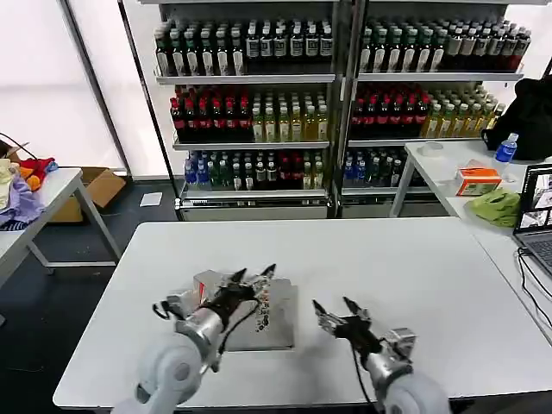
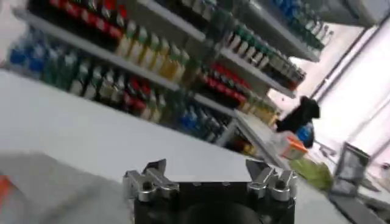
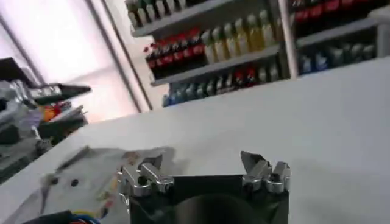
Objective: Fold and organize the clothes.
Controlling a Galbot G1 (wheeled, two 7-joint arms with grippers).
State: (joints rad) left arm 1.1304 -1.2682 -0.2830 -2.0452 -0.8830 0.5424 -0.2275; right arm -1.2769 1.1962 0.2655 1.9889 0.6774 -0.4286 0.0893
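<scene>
Store-like room, shelves of bottled drinks (image 1: 259, 103) along the back wall, white desk (image 1: 414, 259) in front of the robot. Second desk (image 1: 448, 168) off the far right corner carries an orange box (image 1: 477, 180), a lime-green cloth lump (image 1: 498, 207) and a laptop (image 1: 536, 216). Side desk (image 1: 52, 194) at left holds a heap of coloured garments (image 1: 19, 185).

One light grey shirt (image 1: 259, 319) lies folded into a flat rectangle near the desk's front edge, left of centre; small multicoloured print visible on top, orange bit at one end in the left wrist view (image 2: 5, 185). In the right wrist view the shirt (image 3: 79, 176) lies flat on the desk beside the right arm.

Left end effector (image 1: 252, 276) hovers over the folded shirt's far edge, fingers spread apart, nothing between them; same in the left wrist view (image 2: 210, 176), open and empty, pointing toward the shelves.

Right end effector (image 1: 332, 309) sits just off the shirt's right edge, above bare desk, fingers apart and empty; right wrist view (image 3: 204, 170) confirms open, holding nothing. Not touching the shirt as far as visible.
</scene>
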